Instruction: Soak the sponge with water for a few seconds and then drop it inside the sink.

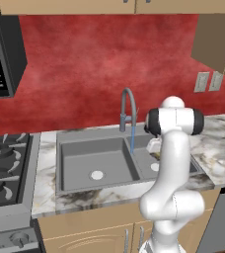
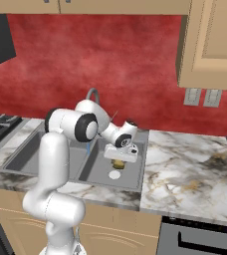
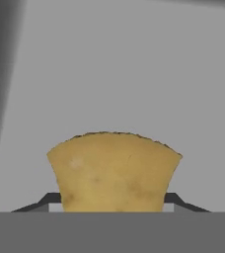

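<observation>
Over the right basin of the grey double sink [image 2: 135, 183], the robot's tool [image 2: 118, 160] was clamped on the yellow-tan sponge [image 3: 113, 172], a dark fingertip [image 3: 176, 200] pressed to each side. The sponge hung above the pale drain disc [image 2: 115, 175], apparently clear of the basin floor. A thin blue stream of water [image 1: 132, 139] fell from the arched faucet [image 1: 127, 109] near the divider, set into the marbled worktop [image 2: 195, 174].

Yellow-tan sponge [image 3: 113, 172], speckled; grey sink [image 1: 75, 158]; light-blue water [image 1: 132, 138]; red mottled backsplash [image 1: 94, 64]; white-brown marbled surface [image 2: 190, 164].
</observation>
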